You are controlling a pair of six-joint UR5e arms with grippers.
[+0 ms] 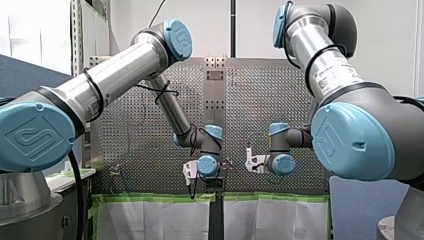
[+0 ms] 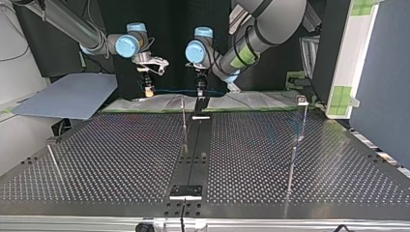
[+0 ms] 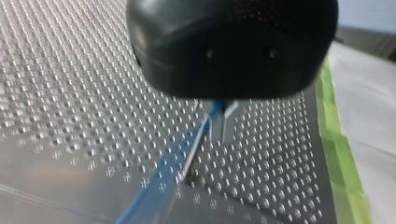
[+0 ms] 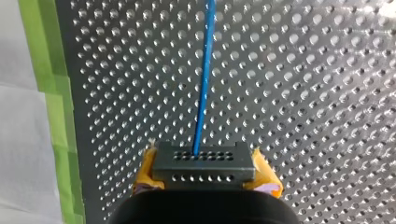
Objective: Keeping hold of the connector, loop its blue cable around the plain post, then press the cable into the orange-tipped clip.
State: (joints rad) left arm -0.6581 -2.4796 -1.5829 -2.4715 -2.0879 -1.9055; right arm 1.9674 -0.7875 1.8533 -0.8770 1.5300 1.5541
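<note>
Right gripper (image 4: 204,159): 2 yellow pads (image 4: 145,171) clamp the connector (image 4: 204,169) by its sides. The blue cable (image 4: 203,84), judged light and limp, runs ahead to the left gripper (image 3: 217,123), whose hold cannot be told.

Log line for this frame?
right tool: shut on connector | blue cable: runs to left tool | posts: none looped

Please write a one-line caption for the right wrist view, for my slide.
My right gripper clamps the dark connector; its blue cable runs ahead over the perforated table.
</note>
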